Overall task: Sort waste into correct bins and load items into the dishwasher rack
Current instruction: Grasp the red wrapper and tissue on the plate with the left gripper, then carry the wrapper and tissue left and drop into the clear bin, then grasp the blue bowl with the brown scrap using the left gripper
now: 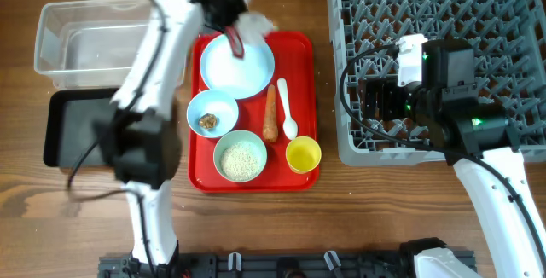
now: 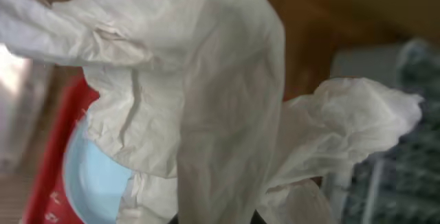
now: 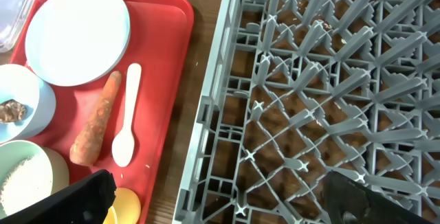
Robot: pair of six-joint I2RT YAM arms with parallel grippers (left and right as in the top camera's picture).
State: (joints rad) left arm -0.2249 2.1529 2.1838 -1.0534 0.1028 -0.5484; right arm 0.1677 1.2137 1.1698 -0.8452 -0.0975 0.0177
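My left gripper is shut on the crumpled white paper and holds it above the far edge of the pale blue plate. The paper fills the left wrist view and hides the fingers. A dark red strip shows over the plate; I cannot tell what it is. On the red tray lie the carrot, the white spoon, the yellow cup, a bowl with the brown scrap and a bowl of rice. My right gripper is open and empty over the grey rack's near left corner.
The clear tub stands at the far left with the black tray in front of it, partly under my left arm. The rack fills the right side. A strip of bare wood separates the red tray from the rack.
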